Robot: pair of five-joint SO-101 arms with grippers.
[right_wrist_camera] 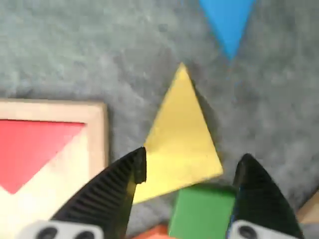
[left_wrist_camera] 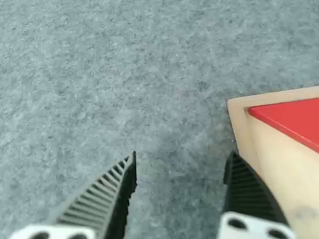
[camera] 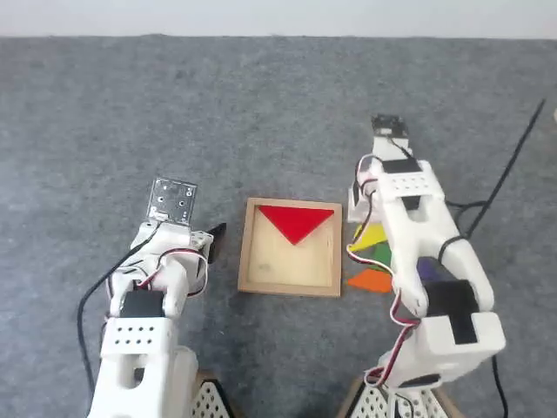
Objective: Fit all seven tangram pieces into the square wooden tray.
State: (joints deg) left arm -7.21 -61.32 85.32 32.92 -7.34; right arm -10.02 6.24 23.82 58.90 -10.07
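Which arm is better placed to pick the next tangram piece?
Right. The right hand, open, hovers over the yellow triangle, with the green piece beside it. The left hand, also open, sits over bare carpet at the opposite edge of the tray.

Grey felt-like carpet covers the whole table under even light, with a pale strip along the far edge.

High camera looking down, wrist cameras close and low, all sharing tray
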